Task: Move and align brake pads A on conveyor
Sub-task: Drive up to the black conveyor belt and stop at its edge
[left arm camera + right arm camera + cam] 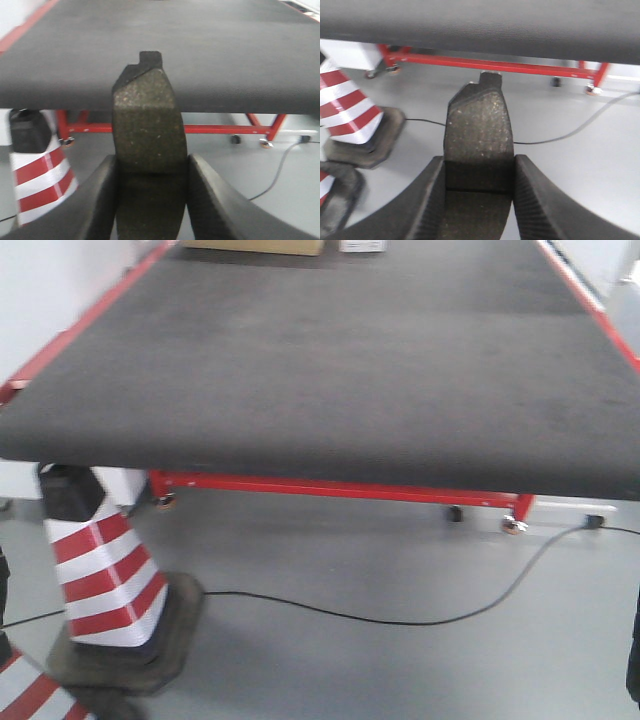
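While both claws hold a pad out in front of the belt, a slip is the big worry. The left claw [151, 167] is closed part way, and its two black fingers [97, 200] press on the sides of the first brake pad [147, 120]. That pad stands up on its end, with its little tab on top, in front of the near edge of the conveyor [320, 370].

The right claw [479, 167] is closed the same way on the second brake pad [479, 120], which stands up too. It looks lower, with the belt edge above it in the picture and the grey floor [420, 670] behind it. I see no pads lying on the belt, and I cannot see any other pads.

Each claw grips only the bottom part of its pad, so I think a bump could tip a pad or shake it loose. It would then land on the floor, near the striped cone [100, 560] or the black cable [400, 618], and not on the belt.

The right claw seems to sit above the belt top. If it goes straight ahead, the pad would pass above the belt edge and the red bar [330, 487]. It need not go up first.

If a pad is let go too high, it could bounce and lie crooked. The rough belt would make it hard to push straight.
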{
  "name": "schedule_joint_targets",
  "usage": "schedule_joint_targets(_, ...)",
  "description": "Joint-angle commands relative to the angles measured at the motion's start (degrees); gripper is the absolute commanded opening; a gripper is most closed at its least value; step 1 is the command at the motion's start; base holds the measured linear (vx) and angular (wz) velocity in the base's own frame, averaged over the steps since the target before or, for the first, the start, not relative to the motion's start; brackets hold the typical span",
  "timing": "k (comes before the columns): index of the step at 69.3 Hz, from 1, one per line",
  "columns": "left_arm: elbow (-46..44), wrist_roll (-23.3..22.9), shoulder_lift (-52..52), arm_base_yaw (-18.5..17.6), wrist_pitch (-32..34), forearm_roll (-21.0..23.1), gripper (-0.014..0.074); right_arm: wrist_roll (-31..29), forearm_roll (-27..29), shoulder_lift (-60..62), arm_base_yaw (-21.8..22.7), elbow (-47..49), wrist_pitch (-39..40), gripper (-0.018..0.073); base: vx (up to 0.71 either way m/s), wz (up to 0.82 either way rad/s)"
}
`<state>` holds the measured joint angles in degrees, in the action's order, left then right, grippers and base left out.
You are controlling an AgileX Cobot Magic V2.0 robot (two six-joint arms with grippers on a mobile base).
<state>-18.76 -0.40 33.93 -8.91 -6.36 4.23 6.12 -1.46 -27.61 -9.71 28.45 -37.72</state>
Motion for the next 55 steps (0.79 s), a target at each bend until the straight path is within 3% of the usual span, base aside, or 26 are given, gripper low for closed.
schedule_joint_targets(1, -1.7, -0.5, -0.1, -0.2, 5.3, 0.4, -0.0006, -0.3, -0.4, -0.1, 0.4, 1.8, 5.2, -0.0007, 0.04, -0.49)
schedule_joint_targets(55, -1.7, -0.5, -0.1, -0.2, 5.3, 0.4, -0.0006, -0.3, -0.4, -0.1, 0.4, 1.8, 5.2, -0.0007, 0.12, -0.2)
